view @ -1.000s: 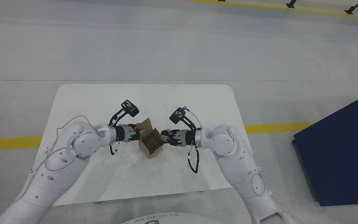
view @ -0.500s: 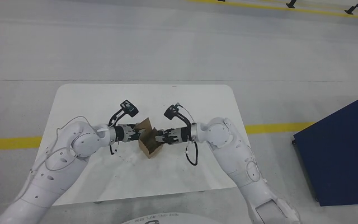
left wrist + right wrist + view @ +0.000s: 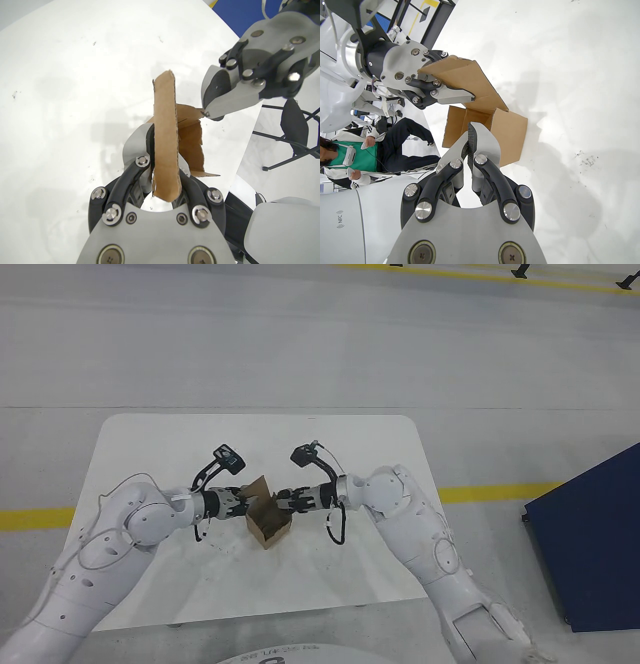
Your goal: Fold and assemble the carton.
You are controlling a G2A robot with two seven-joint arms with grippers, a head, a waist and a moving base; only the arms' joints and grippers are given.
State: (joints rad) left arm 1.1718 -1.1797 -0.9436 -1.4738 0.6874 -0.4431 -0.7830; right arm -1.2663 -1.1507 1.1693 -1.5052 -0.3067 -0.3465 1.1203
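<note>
The small brown cardboard carton (image 3: pixel 268 526) stood open mid-way across the white table (image 3: pixel 150 444). The left gripper (image 3: pixel 165 152) clamped its upright flap. The right gripper (image 3: pixel 472 130), fingers pressed together, touched another flap's corner.

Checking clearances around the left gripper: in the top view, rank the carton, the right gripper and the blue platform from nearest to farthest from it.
1. The carton, clamped in the left gripper itself.
2. The right gripper, just across the carton.
3. The blue platform, on the floor far to the right.
</note>
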